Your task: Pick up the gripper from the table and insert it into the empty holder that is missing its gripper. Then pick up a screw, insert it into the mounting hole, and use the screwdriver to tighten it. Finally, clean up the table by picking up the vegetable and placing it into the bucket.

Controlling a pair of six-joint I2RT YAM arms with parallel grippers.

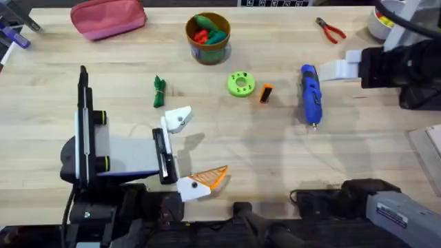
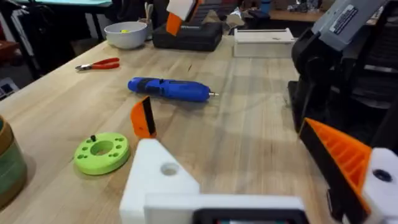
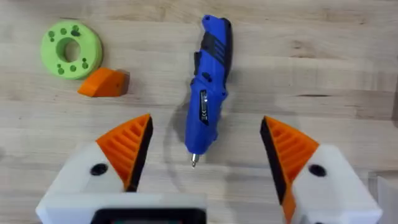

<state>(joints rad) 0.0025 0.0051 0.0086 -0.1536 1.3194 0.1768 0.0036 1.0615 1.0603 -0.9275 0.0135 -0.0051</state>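
Close to the arm bases on the pale wooden table [image 1: 275, 158]: left gripper [image 1: 187, 151], fingers spread wide with nothing between them. On its nearer finger, an orange ribbed pad [image 1: 213, 178]; on its farther finger, only the bare white angular plastic holder [image 1: 178, 119], with a round mounting hole visible in the left wrist view. Just beyond the holder, lying apart from it, the slim dark-green toy vegetable [image 1: 159, 91], flat on the wood and well short of the bucket. Farther right at about the same depth, a round bright-green plastic disc [image 1: 240, 84] with a central hole, and just beside it, not touching, the loose small orange wedge-shaped gripper tip with a black end [image 1: 266, 93], resting on the table. To the right of that, apart from it, the thick bright-blue pen-shaped electric screwdriver [image 1: 310, 94], lying flat with its thin metal bit pointing toward the near edge. In the right wrist view, right gripper [image 3: 205, 121] above the screwdriver, its two orange-padded white fingers open on either side of the blue body and not closed on it. Toward the far edge, the small round brown bucket with a yellowish rim [image 1: 209, 52], holding red and green toy pieces. Farther right, red-handled pliers [image 1: 331, 29]; far left, a pink fabric pouch [image 1: 108, 18].
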